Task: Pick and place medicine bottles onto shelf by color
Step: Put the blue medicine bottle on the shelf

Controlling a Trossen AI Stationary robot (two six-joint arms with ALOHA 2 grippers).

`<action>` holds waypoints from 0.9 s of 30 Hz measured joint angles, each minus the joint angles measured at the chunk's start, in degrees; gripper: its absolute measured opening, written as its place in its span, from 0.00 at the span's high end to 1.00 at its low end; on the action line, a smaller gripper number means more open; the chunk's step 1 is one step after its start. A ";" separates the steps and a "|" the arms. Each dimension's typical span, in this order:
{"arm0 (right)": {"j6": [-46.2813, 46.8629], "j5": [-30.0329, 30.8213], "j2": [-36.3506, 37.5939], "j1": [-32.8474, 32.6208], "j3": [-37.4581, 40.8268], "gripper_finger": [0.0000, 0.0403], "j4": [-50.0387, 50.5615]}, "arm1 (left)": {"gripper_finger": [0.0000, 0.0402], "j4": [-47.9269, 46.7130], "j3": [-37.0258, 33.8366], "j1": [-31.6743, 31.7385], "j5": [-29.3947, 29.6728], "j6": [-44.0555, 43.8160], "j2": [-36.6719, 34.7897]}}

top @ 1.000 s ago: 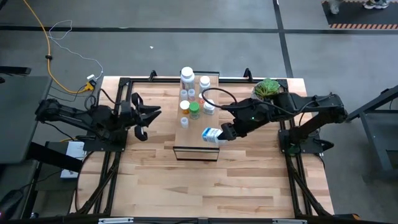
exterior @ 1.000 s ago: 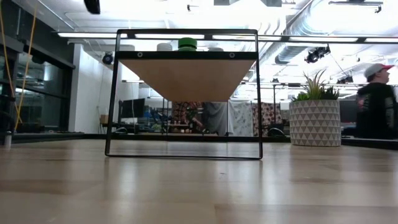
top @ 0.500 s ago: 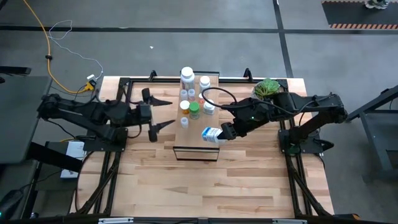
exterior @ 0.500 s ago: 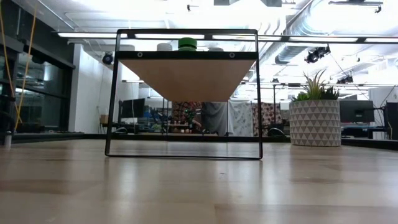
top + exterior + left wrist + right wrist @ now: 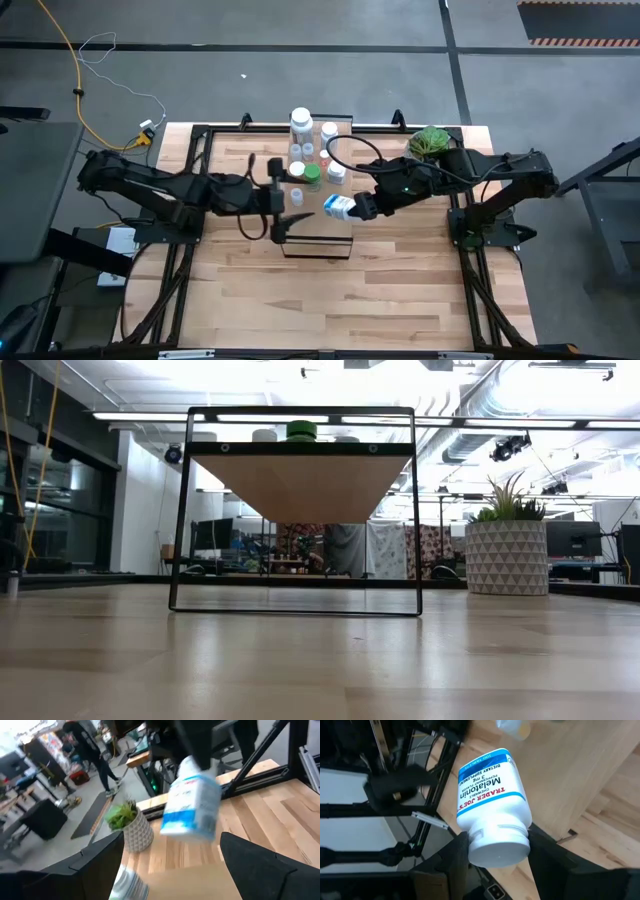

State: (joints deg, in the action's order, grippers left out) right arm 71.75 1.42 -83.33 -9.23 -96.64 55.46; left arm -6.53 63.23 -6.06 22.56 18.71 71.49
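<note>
A white medicine bottle with a blue label [image 5: 338,207] hangs over the pale-wood shelf [image 5: 312,232], and my right gripper [image 5: 362,206] is shut on it. The left wrist view shows the same bottle [image 5: 192,805]. My left gripper [image 5: 286,190] is open over the shelf's left side, facing the bottle's base, and its fingers [image 5: 95,865] stop short of it. Several more bottles stand on the shelf's far half, among them a large white one [image 5: 301,121] and a green-capped one [image 5: 313,177]. The low view shows the shelf's frame [image 5: 296,510] and the green cap [image 5: 301,430]. My right gripper pinches the bottle at its white cap end [image 5: 497,845] between its two fingers [image 5: 457,855], one on each side. The fingers come from the table's right side, slanting down. The bottle is lifted clear of the shelf, tilted, with its base toward the left arm.
A potted green plant [image 5: 429,142] stands at the table's far right, beside the right arm. The shelf's black frame [image 5: 412,510] rises from the middle of the tabletop. The near half of the striped tabletop [image 5: 330,300] is bare wood. People stand in the room beyond the table.
My left gripper has gone toward the table's right edge, from the left side out over the shelf. It has kept its height, rolled about its own line and opened wider. The bottle in my right gripper has swung slightly toward the far edge.
</note>
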 joint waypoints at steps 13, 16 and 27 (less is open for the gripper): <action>1.51 4.17 0.00 0.00 0.00 0.60 -0.07 | 0.20 10.32 0.02 -0.05 -2.04 8.39 5.39; 1.73 4.23 0.00 0.00 0.00 0.60 -0.69 | 0.20 10.92 -0.02 0.03 -2.24 8.56 6.04; 1.77 2.95 -1.54 0.26 0.07 0.60 -4.31 | 0.20 14.81 -0.01 -0.43 3.91 15.14 9.56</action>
State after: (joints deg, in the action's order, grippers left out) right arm 73.52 4.37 -84.87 -8.97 -96.57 51.15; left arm 8.28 63.22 -6.48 26.47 33.85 81.05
